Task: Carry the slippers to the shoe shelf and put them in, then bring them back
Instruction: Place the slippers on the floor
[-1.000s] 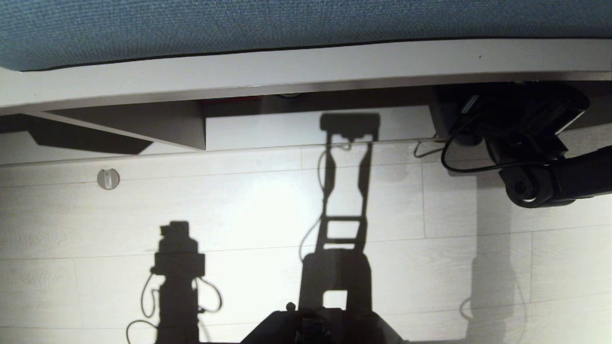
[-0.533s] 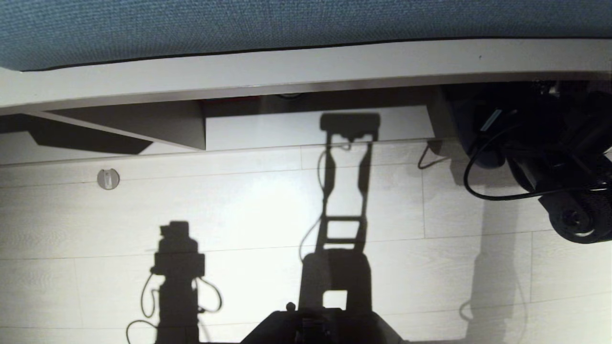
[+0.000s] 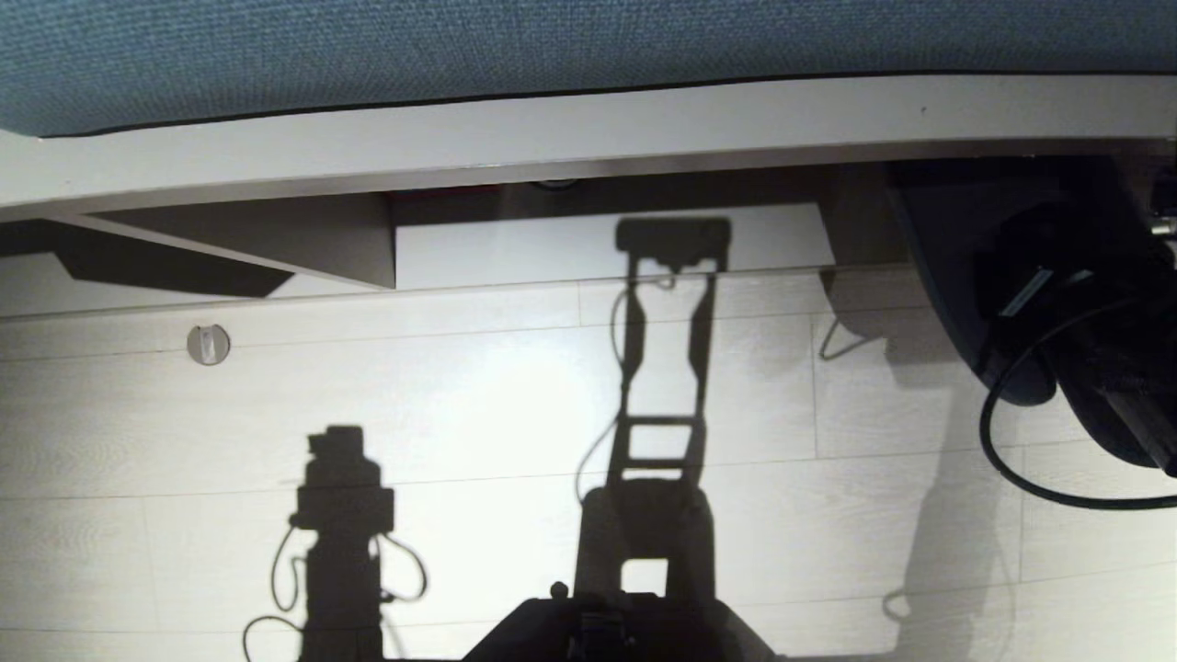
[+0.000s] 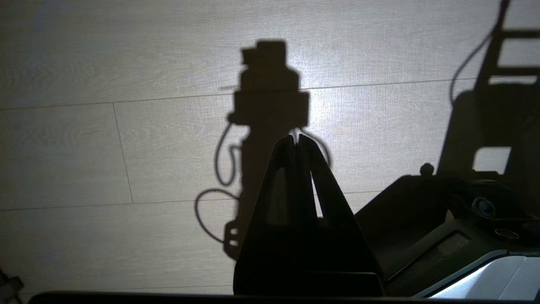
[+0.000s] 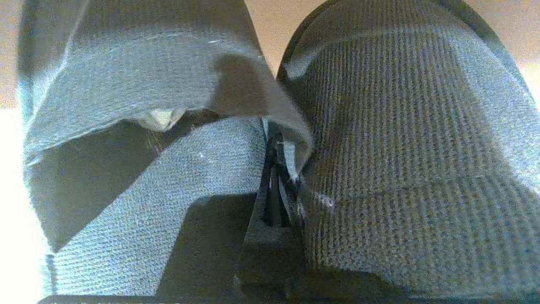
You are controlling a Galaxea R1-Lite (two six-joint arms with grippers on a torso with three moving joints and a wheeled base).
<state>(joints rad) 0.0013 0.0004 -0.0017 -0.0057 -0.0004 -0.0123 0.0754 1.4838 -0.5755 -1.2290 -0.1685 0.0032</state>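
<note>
Over the last second the right gripper [image 5: 280, 169] has been drawn back out of the shoe shelf [image 3: 588, 244] toward the near right, the slippers [image 3: 965, 276] carried with it. Jaws are pinched shut on both slippers' inner edges. Return leg judged under way. Left gripper [image 4: 297, 141] is parked, jaws closed, empty, over the floor [image 3: 460, 405].

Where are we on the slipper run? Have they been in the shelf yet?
Done: the right pincer is shut on the inner edges of both slippers. In hand: they hang at the right end of the shoe shelf, and they have come outward over the last second, so this is probably the trip back. Left: carry them away and set them down. The left pincer is shut and idle.
</note>
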